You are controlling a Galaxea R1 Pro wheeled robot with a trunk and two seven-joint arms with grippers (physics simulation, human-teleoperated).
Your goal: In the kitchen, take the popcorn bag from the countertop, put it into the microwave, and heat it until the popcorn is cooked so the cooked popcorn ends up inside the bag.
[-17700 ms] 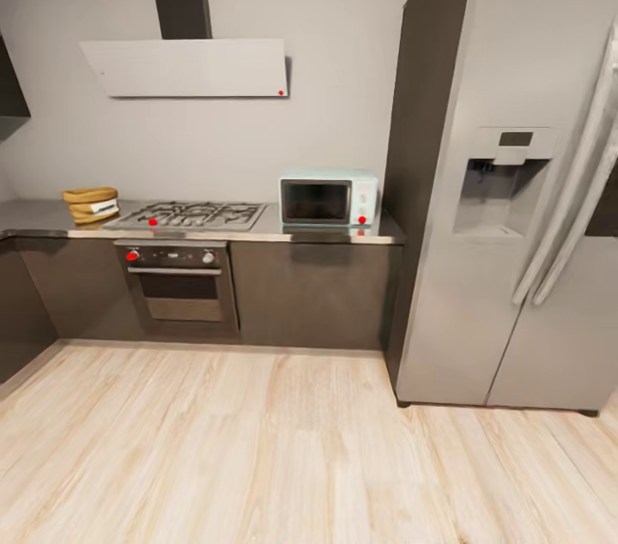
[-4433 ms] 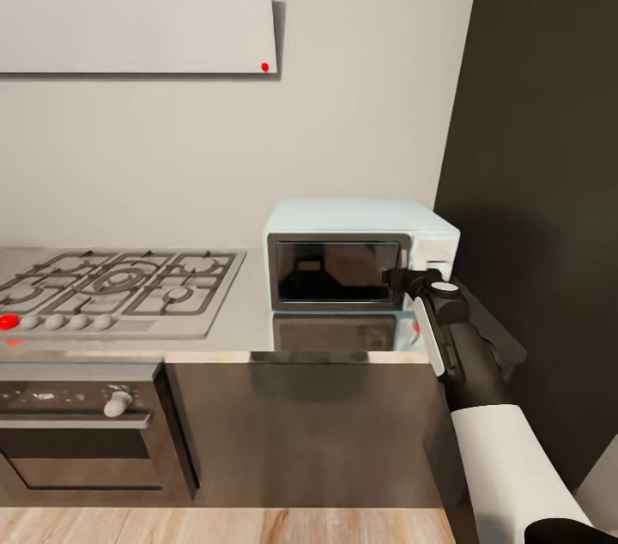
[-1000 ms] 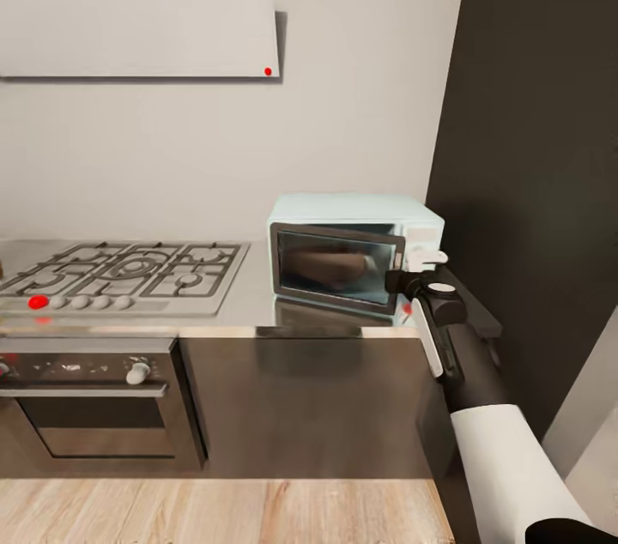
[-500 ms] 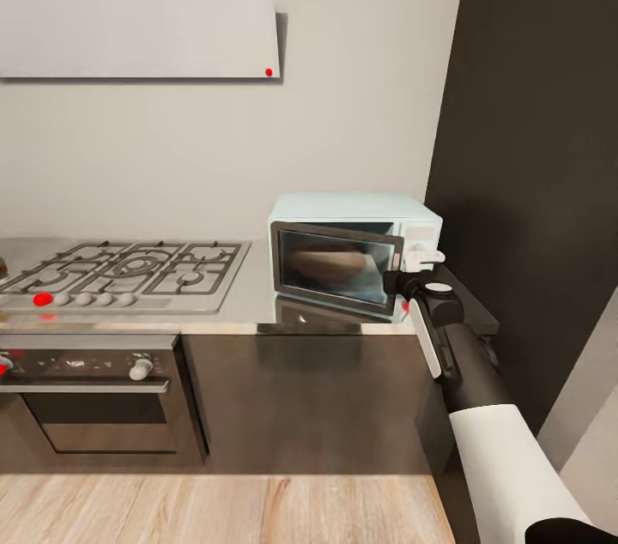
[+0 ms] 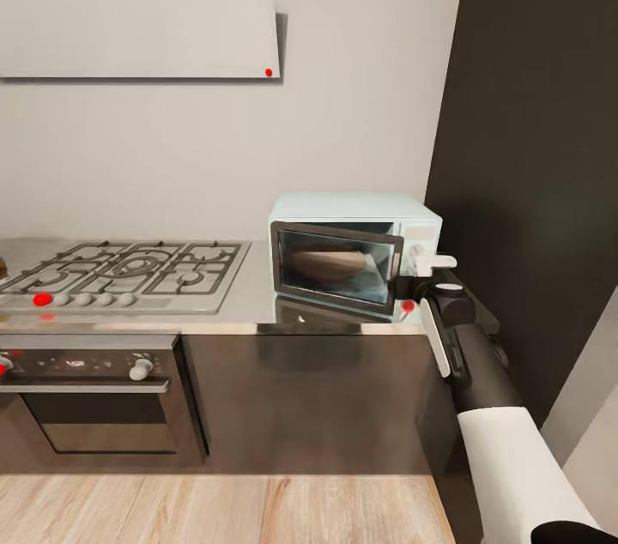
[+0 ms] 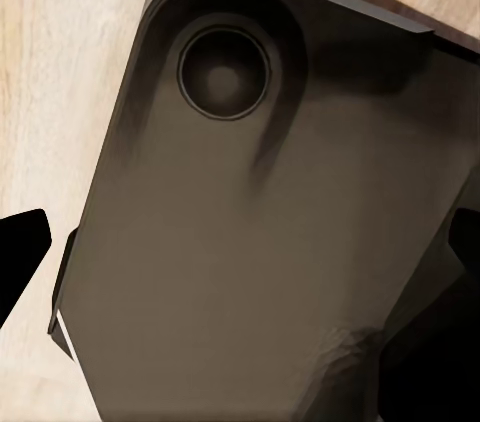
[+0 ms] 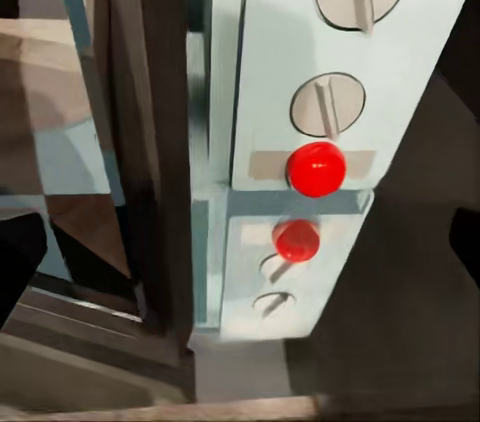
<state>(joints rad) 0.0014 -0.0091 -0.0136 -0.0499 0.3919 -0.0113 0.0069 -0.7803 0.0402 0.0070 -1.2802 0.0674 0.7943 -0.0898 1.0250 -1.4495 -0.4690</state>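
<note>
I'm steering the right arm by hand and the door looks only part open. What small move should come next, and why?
Probably swing the microwave door wider. It stands only slightly ajar, its free edge beside the right pincer at the control panel; the opening looks too narrow to pass a bag into the microwave.

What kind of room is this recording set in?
A home kitchen, simulated: a gas hob set in a steel countertop, a built-in oven below, and a mint microwave with its door ajar.
</note>
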